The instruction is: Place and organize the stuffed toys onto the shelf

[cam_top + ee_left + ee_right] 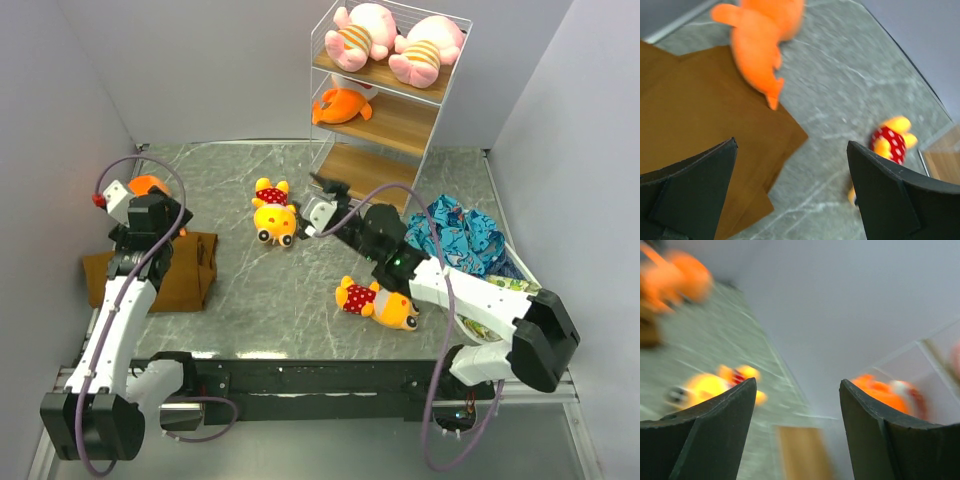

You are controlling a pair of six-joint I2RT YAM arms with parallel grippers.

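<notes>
We find open table (pixel 255 300) between the far yellow toy (pixel 273 212) and the near yellow toy (pixel 380 303), while the right arm (pixel 440 285) stretches across before the shelf's (pixel 405 125) bare lowest board (pixel 365 165).

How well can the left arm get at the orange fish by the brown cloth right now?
Probably yes. The left gripper is open and hovers over the brown cloth. The orange fish lies just ahead of it at the cloth's edge, with nothing between them.
</notes>
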